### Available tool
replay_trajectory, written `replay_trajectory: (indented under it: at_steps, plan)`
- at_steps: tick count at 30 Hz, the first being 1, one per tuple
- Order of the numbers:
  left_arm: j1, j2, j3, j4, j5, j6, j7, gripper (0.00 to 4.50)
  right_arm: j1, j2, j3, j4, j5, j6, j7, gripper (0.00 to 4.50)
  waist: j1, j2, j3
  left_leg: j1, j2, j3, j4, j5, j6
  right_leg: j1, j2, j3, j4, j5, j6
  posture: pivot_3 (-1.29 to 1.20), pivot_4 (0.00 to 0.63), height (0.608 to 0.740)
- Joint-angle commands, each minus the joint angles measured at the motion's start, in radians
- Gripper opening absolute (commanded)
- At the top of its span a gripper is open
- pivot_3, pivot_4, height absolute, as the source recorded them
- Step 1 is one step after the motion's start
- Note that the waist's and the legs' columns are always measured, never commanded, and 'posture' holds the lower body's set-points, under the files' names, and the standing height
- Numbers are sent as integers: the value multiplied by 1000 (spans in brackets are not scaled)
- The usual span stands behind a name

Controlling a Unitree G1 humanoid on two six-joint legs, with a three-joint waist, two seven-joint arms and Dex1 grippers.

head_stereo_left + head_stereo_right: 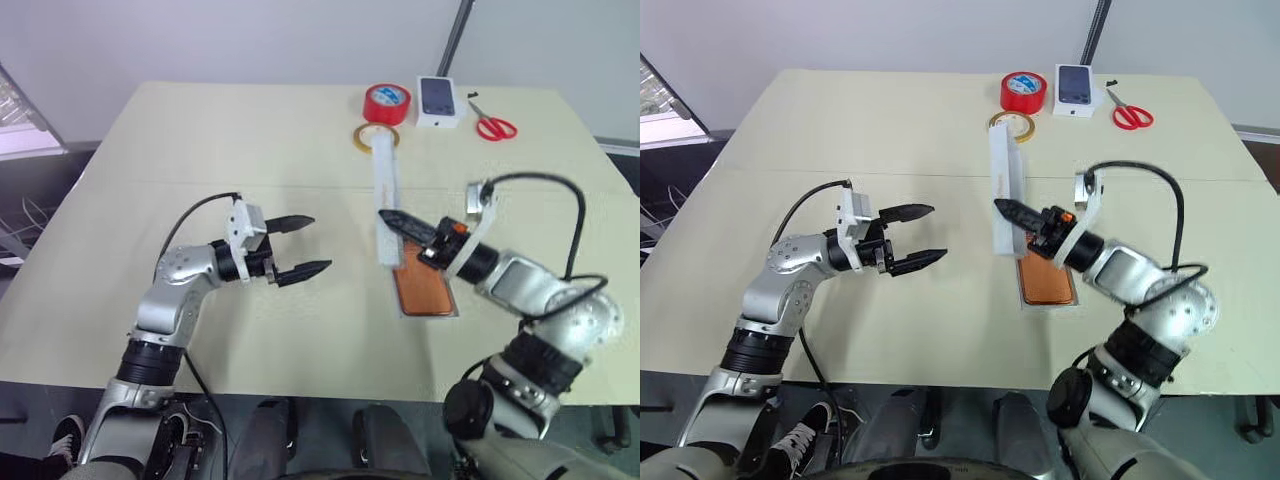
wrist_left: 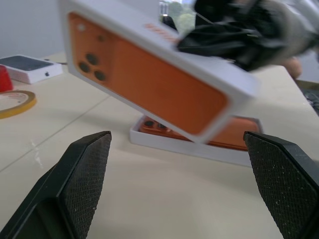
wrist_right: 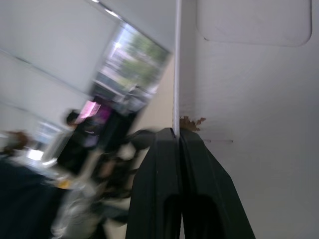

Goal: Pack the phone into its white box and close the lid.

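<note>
Flat orange smartphone (image 1: pixel 423 289) already lies face down in the shallow white rectangular tray (image 1: pixel 404 313), right of centre in the head views – packing step looks done, lid step in hand. Right gripper (image 1: pixel 388 218) has its two black fingers pinched together on the rim of the white rectangular lid (image 1: pixel 386 205), carrying it tilted on edge above the tray's far end; from the head views it reads as a thin white strip running up toward the tape rolls. In the left wrist view the lid (image 2: pixel 149 74) hangs slanted over the tray (image 2: pixel 194 147) with an orange phone print on its top face, near edge raised, not seated. An edge pinch makes sense: it keeps all but one finger outside the rim so the lid can drop over the tray. Left gripper (image 1: pixel 300 245) hovers at centre frame, jaws wide apart, empty, pointing at the tray – likely staged to steady the tray or the lid's free end. Red tape roll (image 1: pixel 386 103), yellowish tape ring (image 1: pixel 376 136), small white carton with a dark phone picture (image 1: pixel 440 101) and red-handled scissors (image 1: pixel 492 125) sit along the table's top edge, well apart from the work.
</note>
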Motion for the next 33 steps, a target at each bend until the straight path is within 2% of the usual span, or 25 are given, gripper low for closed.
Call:
replay_trajectory:
  at_steps: [1, 3, 4, 5, 6, 9, 10, 13, 18, 22, 30, 31, 33]
  plan:
    - [6, -12, 15, -59, -24, 9, 33, 4500, 116, -64, 99, -14, 398, -44, -186, 43, -3, 0, 0, 0, 0, 0, 0, 0, 0, 0, 0, 0, 0, 0, 0, 0, 150, 740]
    - [17, -13, 11, -78, -38, 30, 30, 4500, 227, -171, 233, -6, 609, -168, -315, 43, 0, 0, 0, 0, 0, 0, -1, 0, 0, 0, 0, 0, -1, 0, 0, 0, 150, 740]
    - [24, -11, 9, -90, -50, 47, 23, 3953, 268, -228, 293, -9, 693, -231, -365, 0, -1, 0, 0, 0, 0, 0, -2, 0, 0, 0, 0, 0, -1, 0, 0, 0, 150, 740]
    - [30, -9, 8, -98, -54, 54, 22, 3671, 296, -280, 342, -13, 753, -280, -390, 0, -3, 0, 0, 0, 0, 0, -2, 0, 0, 0, 0, 0, -1, 0, 0, 0, 150, 740]
    - [35, -7, 9, -105, -55, 56, 24, 3138, 318, -322, 383, -20, 784, -321, -395, 0, -8, 0, 1, 0, 0, 1, -1, 0, 1, 0, 0, 0, -2, 0, 0, 0, 150, 740]
    - [40, -13, 12, -109, -60, 58, 32, 1788, 357, -398, 452, -9, 801, -399, -380, 0, -11, -1, 1, 1, 1, 2, 1, 0, 1, 1, 3, 1, -1, 0, 0, 0, 150, 740]
    - [41, -15, 9, -110, -61, 59, 33, 1181, 361, -417, 464, 1, 801, -421, -383, 0, -10, -1, 1, 3, 1, 1, 1, 0, 2, 3, 3, 1, -1, 0, 0, 0, 150, 740]
    - [63, -33, -31, -109, -36, 41, 35, 35, 368, -454, 501, 40, 801, -477, -391, 0, -2, -1, 1, 2, 2, 2, 0, 0, 2, 3, 3, 1, -1, -1, 0, 0, 150, 740]
    - [74, -78, -71, -69, 11, 7, 63, 35, 368, -474, 547, 63, 801, -512, -364, 0, 5, -2, 1, 2, 1, 2, 1, 0, 2, 4, 3, 1, -1, 0, 0, 0, 150, 740]
    - [58, -146, -118, 22, 76, -34, 116, 35, 341, -505, 572, 115, 709, -580, -437, 0, 6, -2, 1, 2, 2, 1, 3, 0, 3, 5, 3, 1, -1, 0, 0, 0, 150, 740]
    - [-14, -284, -149, 184, 117, -88, 150, 35, 346, -526, 538, 155, 765, -641, -420, 0, 7, -2, 1, 2, 2, 1, 6, -1, 4, 6, 3, 0, -1, 0, 0, 0, 150, 740]
    - [-24, -293, -151, 202, 120, -91, 150, 0, 353, -528, 533, 156, 783, -638, -414, 641, 8, -2, 1, 2, 2, 1, 6, -2, 5, 7, 3, -1, -1, 0, 0, 0, 150, 740]
    - [-36, -306, -152, 226, 127, -104, 149, 0, 360, -549, 535, 147, 783, -635, -405, 1424, 8, -2, 1, 2, 2, 1, 7, -2, 5, 7, 2, -1, -2, 0, 0, 0, 150, 740]
